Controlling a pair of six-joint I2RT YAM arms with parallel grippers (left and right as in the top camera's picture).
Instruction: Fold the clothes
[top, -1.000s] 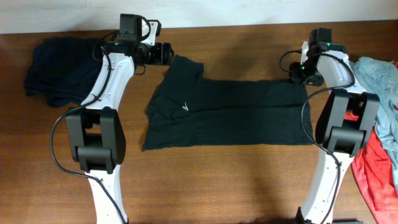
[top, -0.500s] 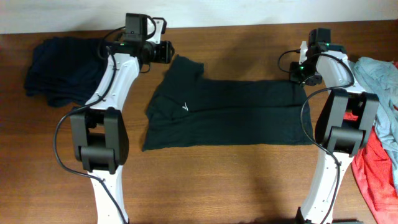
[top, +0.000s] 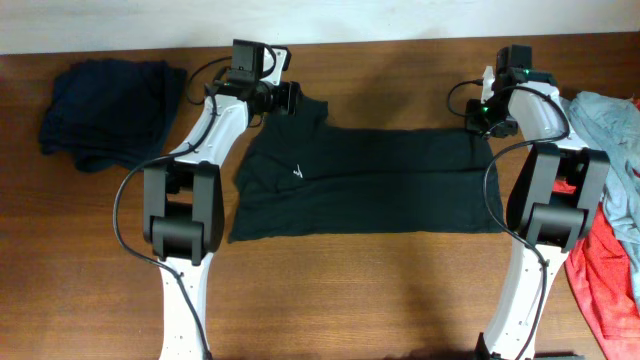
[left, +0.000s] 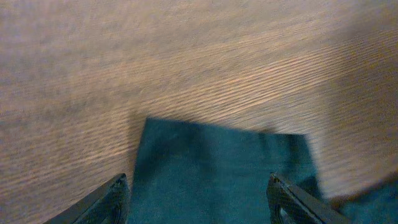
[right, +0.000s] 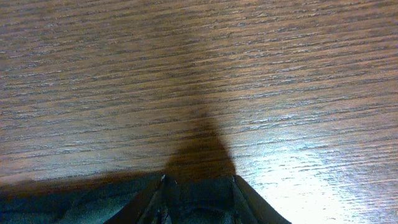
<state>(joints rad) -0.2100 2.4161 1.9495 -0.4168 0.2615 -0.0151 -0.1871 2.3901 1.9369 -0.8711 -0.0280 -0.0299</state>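
My left pincer (left: 198, 193) has swung right and now hangs agape astride the sleeve (left: 217, 162) of the shirt (top: 370, 180) — nothing grasped yet. My right pincer (right: 200, 186) is closing on the hem (right: 74, 205); the shirt lies flat between us — the fold can start.

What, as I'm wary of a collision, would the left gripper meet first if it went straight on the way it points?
Probably the black T-shirt, at its sleeve: in the wrist view that lies between the open fingers of the left gripper, bare table beyond. Height above the cloth is unclear.
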